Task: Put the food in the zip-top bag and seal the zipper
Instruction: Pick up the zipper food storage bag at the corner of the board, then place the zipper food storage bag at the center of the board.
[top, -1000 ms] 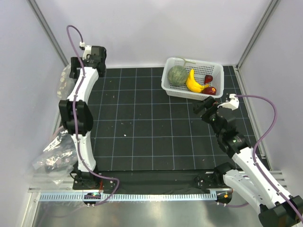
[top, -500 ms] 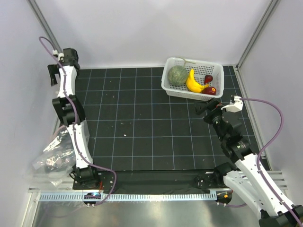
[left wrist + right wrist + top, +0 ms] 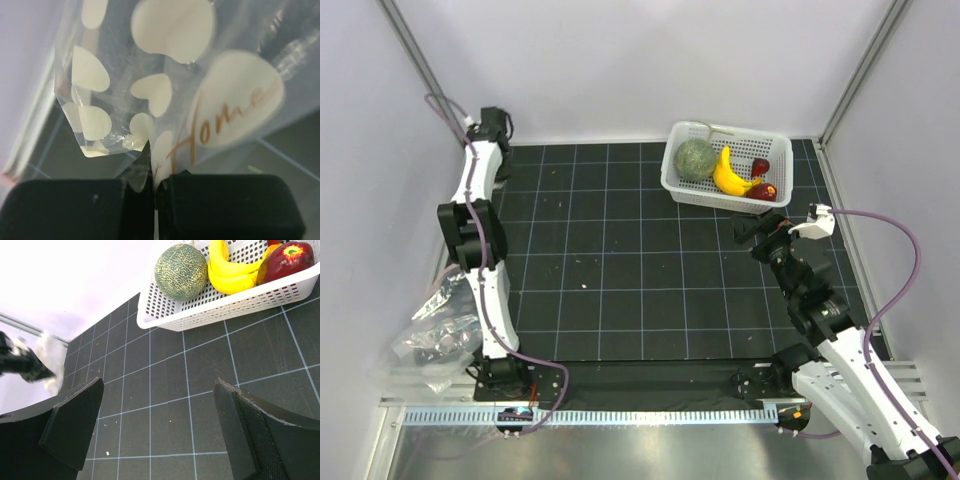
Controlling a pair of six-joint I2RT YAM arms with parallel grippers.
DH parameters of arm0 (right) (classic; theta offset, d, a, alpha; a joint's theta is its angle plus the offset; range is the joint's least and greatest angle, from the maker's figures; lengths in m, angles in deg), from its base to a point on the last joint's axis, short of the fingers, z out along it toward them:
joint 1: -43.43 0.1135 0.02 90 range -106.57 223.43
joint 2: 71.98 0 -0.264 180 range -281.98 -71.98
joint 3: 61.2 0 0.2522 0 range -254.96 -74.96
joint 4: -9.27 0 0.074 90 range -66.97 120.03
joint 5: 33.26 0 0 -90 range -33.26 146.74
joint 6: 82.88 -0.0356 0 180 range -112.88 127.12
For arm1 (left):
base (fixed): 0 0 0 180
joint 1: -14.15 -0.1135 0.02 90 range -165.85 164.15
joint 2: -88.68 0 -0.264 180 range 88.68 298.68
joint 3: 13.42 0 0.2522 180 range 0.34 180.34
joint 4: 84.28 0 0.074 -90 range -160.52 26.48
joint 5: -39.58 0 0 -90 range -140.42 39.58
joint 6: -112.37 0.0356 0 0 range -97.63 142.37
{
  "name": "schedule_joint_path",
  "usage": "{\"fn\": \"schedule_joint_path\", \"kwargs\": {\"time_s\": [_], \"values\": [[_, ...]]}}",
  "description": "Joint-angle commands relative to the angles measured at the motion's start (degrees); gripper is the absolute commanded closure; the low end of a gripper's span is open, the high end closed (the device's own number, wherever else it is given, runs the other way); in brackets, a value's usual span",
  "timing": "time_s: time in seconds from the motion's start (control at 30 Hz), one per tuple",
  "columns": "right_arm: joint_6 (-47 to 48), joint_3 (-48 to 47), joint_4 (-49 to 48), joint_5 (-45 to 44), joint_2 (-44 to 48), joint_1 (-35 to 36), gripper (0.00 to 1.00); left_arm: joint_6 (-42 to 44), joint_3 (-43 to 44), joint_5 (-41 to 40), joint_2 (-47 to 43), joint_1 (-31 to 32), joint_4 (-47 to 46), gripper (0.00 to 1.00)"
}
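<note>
Left gripper [image 3: 155, 187] pinched shut on an edge of the clear heart-print bag [image 3: 165, 75], which hangs just past its fingers. Right gripper [image 3: 157, 390] wide open and empty, near the basket [image 3: 220, 305] holding the melon [image 3: 181, 272] and banana [image 3: 227, 275].

**Top view.** Lighting is bright, even and diffuse, from overhead. Shadows are soft, and a faint one edges the basket [image 3: 682, 188] at 1 o'clock. The metal ledge [image 3: 650, 450] at 6 o'clock carries a dull sheen. Focus is sharp throughout.

**Left wrist view.** The bag [image 3: 165, 85] fills the upper part of the frame and is mostly in focus. Glare streaks cross it at 2 o'clock. The left fingers [image 3: 65, 210] at 6 o'clock are underexposed, almost black.

**Right wrist view.** The wall [image 3: 75, 275] at 10 o'clock is overexposed. The basket at 1 o'clock is sharp. The right fingers [image 3: 75, 425] at 5 and 7 o'clock are soft-edged. The left arm [image 3: 20, 365] at 9 o'clock is smeared.
</note>
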Motion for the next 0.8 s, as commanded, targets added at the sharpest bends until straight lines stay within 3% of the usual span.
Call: {"fn": "schedule_joint_path", "kwargs": {"time_s": [0.0,0.23,0.3,0.33,0.37,0.4,0.43,0.63,0.77], "values": [[0.75,-0.24,-2.27,-0.68,0.38,0.08,0.00,-3.97,2.11,8.81,-11.78,7.19,-4.48,1.00],[1.02,0.55,-4.20,1.07,-1.99,0.08,0.00,-16.35,-3.68,17.36,-24.25,20.55,-4.90,1.00],[1.54,0.29,-3.85,1.16,-2.96,0.08,0.00,-24.05,-15.51,28.15,-33.17,22.31,-15.12,1.00],[1.81,0.03,-3.76,1.34,-3.14,0.08,0.00,-26.98,-27.48,31.93,-36.63,23.27,-20.33,1.00],[2.68,0.03,-3.76,1.51,-3.31,0.08,0.00,-30.32,-33.86,37.54,-40.76,23.63,-26.56,1.00],[2.86,0.11,-4.20,1.95,-3.32,0.08,0.00,-35.66,-39.84,39.16,-47.32,24.24,-37.85,1.00],[3.13,0.11,-4.55,2.30,-3.32,0.08,0.00,-37.80,-48.95,39.70,-50.52,25.64,-41.53,1.00],[4.53,0.82,-6.66,4.06,-3.49,0.08,0.00,-41.76,-65.62,45.58,-61.27,32.41,-54.03,1.00],[5.24,0.64,-6.49,4.32,-4.19,0.08,0.00,-42.74,-72.77,46.47,-60.23,38.04,-64.05,1.00]]}}
